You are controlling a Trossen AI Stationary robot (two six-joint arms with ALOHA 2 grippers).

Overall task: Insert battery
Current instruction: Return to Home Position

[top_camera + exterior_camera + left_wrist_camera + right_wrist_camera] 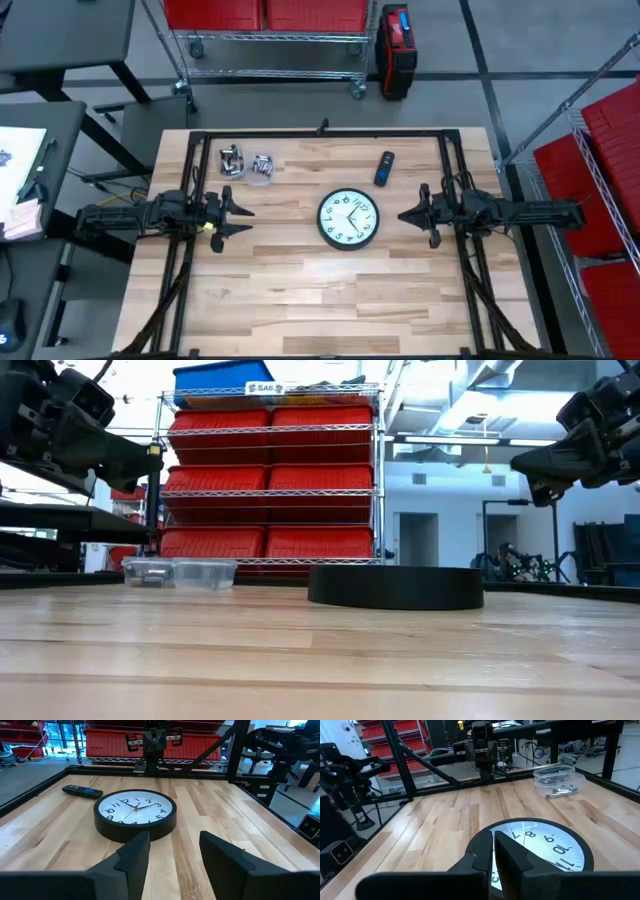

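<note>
Clock (349, 219): rigid, probably light, glazed face likely fragile; I'd grip its rim. My left claw (246, 220), apart from it, spread; right claw (403, 214), nearer, pressed together.

a table (300, 300) of pale wood planks, with a black metal frame (320, 134) running along its edges. a round wall clock (349, 219) with a black rim lies flat and face up near the middle, a little toward the right arm's side. a dark remote (384, 168) lies flat beyond it toward the back edge, near the clock but apart from it. on the left arm's side, by the same back edge, a clear tub (232, 161) and a second clear tub (263, 166) stand just beside one another, with metal-coloured pieces inside.
</note>
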